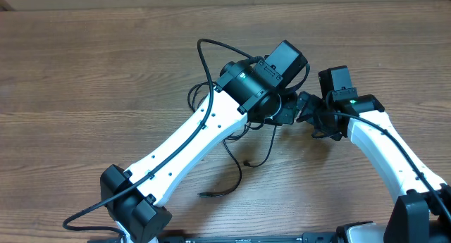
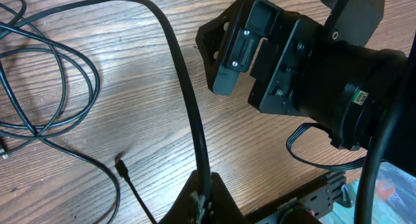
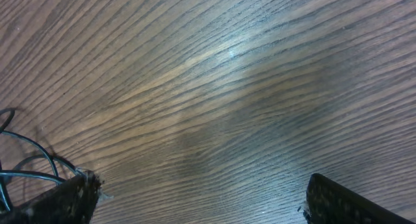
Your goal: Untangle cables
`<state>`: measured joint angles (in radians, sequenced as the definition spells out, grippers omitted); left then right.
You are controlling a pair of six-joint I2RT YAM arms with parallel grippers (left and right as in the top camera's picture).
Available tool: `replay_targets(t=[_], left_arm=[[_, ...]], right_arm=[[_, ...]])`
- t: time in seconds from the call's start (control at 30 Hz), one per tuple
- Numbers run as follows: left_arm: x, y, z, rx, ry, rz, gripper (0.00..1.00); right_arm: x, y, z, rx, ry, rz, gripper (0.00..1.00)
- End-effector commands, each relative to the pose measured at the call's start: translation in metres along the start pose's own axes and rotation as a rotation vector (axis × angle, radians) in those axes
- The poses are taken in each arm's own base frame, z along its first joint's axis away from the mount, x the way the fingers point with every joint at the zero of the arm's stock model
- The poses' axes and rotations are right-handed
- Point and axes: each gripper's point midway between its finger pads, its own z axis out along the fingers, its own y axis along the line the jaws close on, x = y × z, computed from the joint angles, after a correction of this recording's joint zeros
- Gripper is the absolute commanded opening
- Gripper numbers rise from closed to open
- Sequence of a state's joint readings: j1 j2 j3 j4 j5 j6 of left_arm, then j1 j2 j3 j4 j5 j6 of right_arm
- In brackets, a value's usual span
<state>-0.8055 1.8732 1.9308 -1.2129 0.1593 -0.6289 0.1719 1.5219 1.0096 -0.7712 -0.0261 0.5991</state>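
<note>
- left arm [image 1: 190, 141], a white shell with black joints, slants up from the near-left base, its wrist bent down over the tangle.
- left tool [image 2: 201, 198] is pinched closed on one cable [image 2: 188, 113], a smooth black cord arcing up from its tips.
- right arm [image 1: 384, 148] curves in from the near right, its wrist just beside the left one.
- right tool [image 3: 201, 211] is spread wide and holds nothing, its rough black fingers [image 3: 58, 201] above the wood-grain tabletop [image 3: 227, 87].
- the cables [image 1: 239, 171], thin, black and looped, lie on the tabletop under and beside the left wrist.
</note>
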Motion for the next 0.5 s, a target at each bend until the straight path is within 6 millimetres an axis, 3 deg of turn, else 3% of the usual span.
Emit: replay_targets(t=[0.0,0.47], left_arm=[[0.003,0.001,0.005,-0.02,0.01,-0.001,0.04],[0.012,0.019,0.004,-0.105,0.037,-0.01,0.04]], right_arm=[[-0.002,0.0,0.001,0.005,-0.004,0.004,1.0],[-0.002,0.0,0.001,0.005,-0.005,0.004,1.0]])
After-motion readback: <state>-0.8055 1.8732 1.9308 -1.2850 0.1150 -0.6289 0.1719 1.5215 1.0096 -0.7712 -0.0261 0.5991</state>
